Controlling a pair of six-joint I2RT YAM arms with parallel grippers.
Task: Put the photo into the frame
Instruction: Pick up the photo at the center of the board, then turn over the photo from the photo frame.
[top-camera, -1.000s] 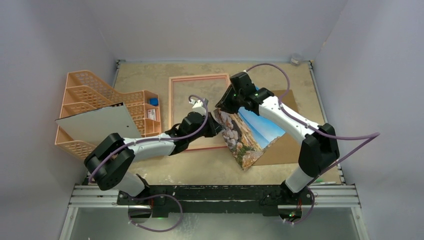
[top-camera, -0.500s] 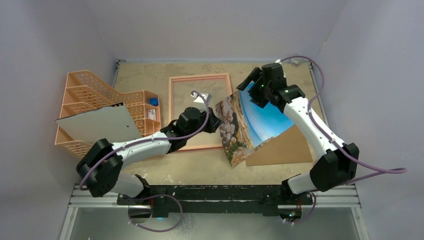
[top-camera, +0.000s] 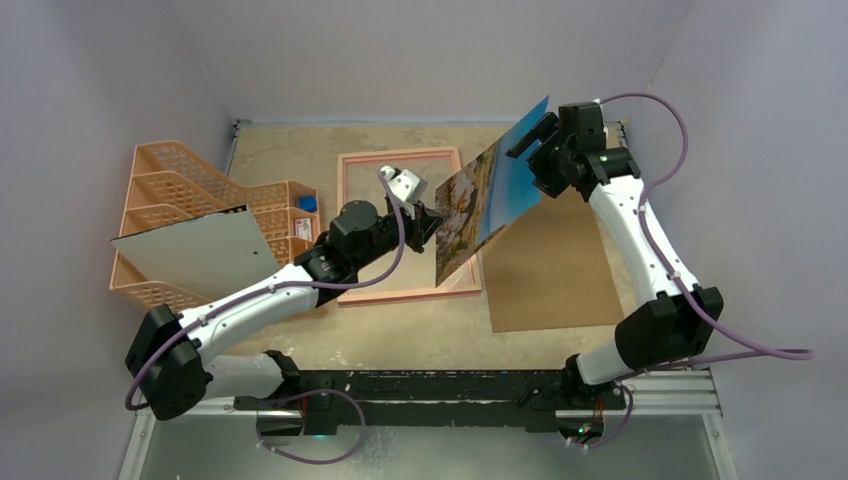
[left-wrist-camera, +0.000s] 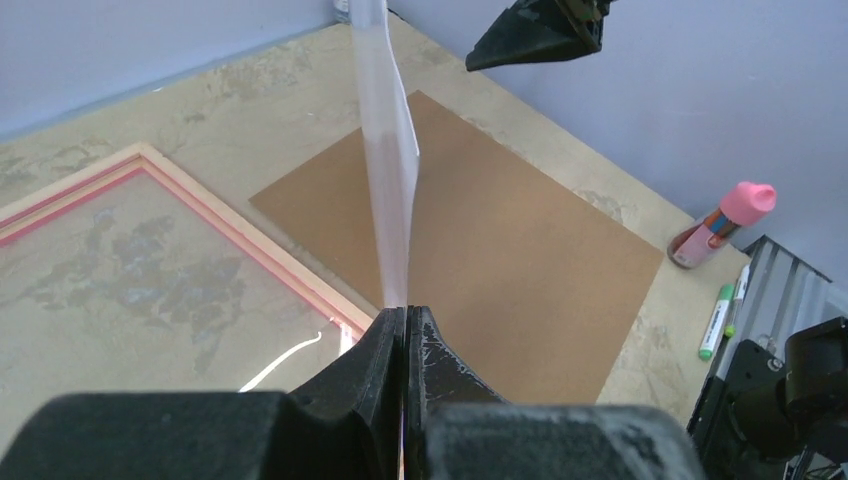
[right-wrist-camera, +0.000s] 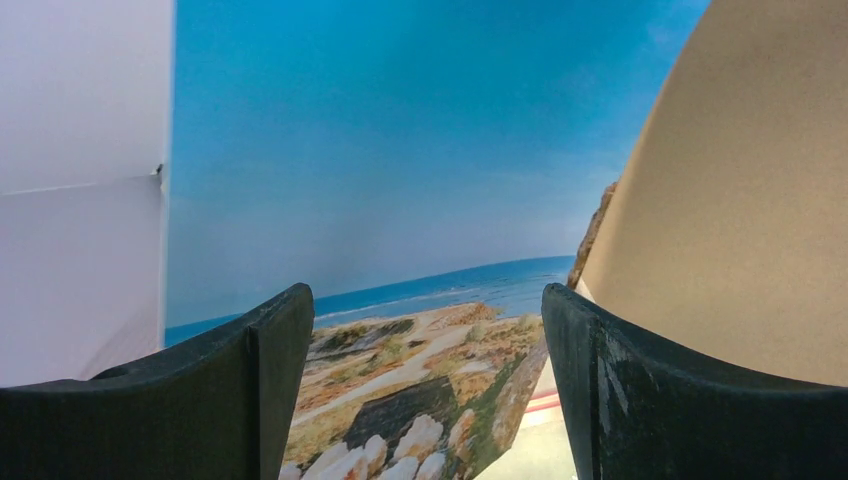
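The photo (top-camera: 490, 185), blue sky and sea over rocky coast, hangs steeply on edge above the right rail of the frame (top-camera: 345, 230). The frame lies flat with its pale rails up. My left gripper (top-camera: 432, 222) is shut on the photo's lower left edge; the left wrist view shows the jaws (left-wrist-camera: 405, 312) pressed on the thin white sheet (left-wrist-camera: 390, 170), with the frame's rail (left-wrist-camera: 250, 240) beneath. My right gripper (top-camera: 535, 142) is open at the photo's upper far corner. In the right wrist view its jaws (right-wrist-camera: 425, 300) stand wide apart with the print (right-wrist-camera: 400, 180) ahead, untouched.
A brown backing board (top-camera: 555, 270) lies flat right of the frame, also seen in the left wrist view (left-wrist-camera: 500, 250). An orange mesh organiser (top-camera: 200, 190) with a white sheet (top-camera: 195, 250) stands at left. Markers (left-wrist-camera: 720, 225) stand by the table's right edge.
The photo has been lifted higher and tilted steeper over the frame's right rail. My right gripper has moved back and right, upward. My left gripper has risen with the photo.
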